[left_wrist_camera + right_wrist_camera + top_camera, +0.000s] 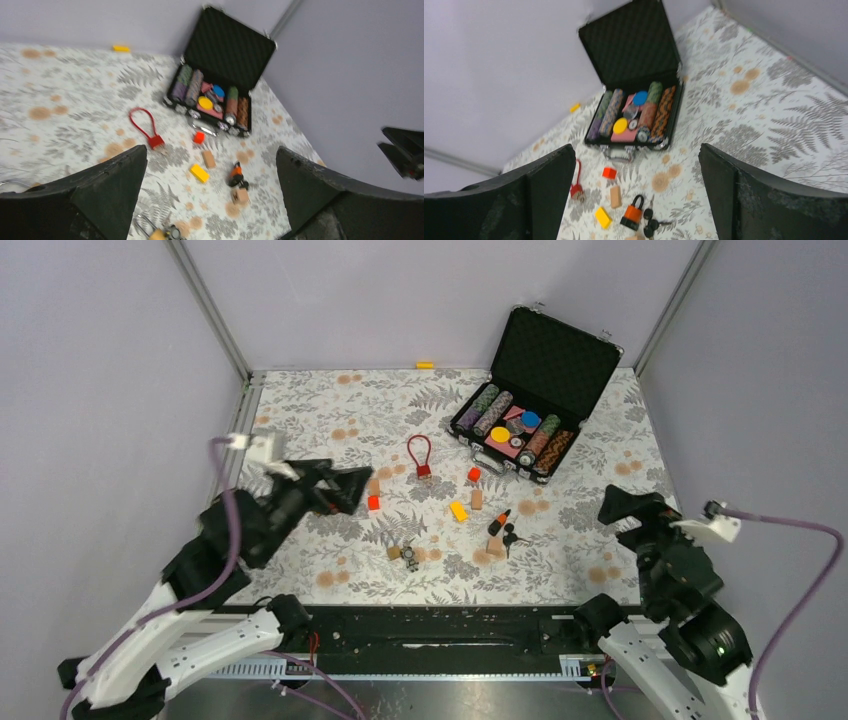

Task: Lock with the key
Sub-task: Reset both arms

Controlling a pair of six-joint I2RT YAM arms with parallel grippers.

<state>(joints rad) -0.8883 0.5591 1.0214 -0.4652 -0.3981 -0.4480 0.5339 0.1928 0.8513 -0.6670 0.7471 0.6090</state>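
Orange-bodied padlock [633,214] lies near the middle of the floral desk [330,400], with its bunch of keys [650,221] touching it on the right. The left tool [210,155] and the right tool [636,147] both hang wide apart, empty and well clear of it. Pinching one flat key from the bunch could drag the lock or knock the wooden block [615,196] nearby. The red cable lock [419,454] and a second small padlock [409,558] invite a wrong pick. No writing is legible.
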